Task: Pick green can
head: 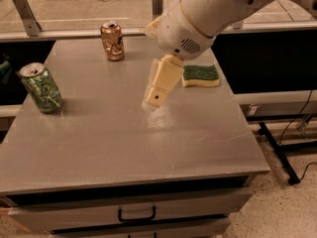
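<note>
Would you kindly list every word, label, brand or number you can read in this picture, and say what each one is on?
No text here can be read.
The green can: patterned print, any lettering too blurred to read.
The copper can: markings too blurred to read.
The sponge, the table and the hand, which hangs above the table's middle, left of the sponge: no writing visible.

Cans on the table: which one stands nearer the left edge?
The green can, right by that edge; the copper-orange can stands further in, at the back. The gripper hangs over the table's middle.
</note>
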Motion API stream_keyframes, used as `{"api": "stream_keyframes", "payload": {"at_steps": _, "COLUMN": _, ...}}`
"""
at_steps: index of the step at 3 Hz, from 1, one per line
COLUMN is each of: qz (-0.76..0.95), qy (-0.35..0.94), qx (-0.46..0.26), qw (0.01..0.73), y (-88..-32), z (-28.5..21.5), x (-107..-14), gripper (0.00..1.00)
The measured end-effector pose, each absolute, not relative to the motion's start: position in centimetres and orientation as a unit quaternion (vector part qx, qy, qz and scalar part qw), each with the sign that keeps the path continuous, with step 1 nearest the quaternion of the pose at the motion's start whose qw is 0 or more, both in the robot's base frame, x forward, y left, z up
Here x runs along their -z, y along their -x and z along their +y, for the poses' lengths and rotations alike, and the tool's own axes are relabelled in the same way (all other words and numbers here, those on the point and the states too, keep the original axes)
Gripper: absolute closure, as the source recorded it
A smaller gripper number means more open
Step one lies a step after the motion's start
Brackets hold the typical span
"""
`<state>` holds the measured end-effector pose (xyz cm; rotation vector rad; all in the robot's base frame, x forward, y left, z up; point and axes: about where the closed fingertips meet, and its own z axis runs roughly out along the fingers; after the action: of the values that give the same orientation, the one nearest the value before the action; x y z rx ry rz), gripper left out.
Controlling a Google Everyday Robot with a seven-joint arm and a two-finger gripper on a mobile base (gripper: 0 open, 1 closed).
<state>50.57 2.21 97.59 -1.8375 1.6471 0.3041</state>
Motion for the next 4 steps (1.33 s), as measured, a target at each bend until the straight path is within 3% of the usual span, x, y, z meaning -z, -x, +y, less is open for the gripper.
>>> {"api": "stream_keyframes", "payload": {"at_steps": 2, "qz": 0.618, "qy": 0.696, "qx": -0.133, "qw": 0.341, "y": -52.0, "z": 3.6, "x": -96.4, "gripper": 0.00}}
{"api": "stream_keyframes", "payload": {"at_steps": 4, "qz": 0.569, "qy": 0.675, "qx": -0.225, "qw": 0.413, "y": -58.6, "z": 12.3, "x": -92.9, "gripper": 0.00}}
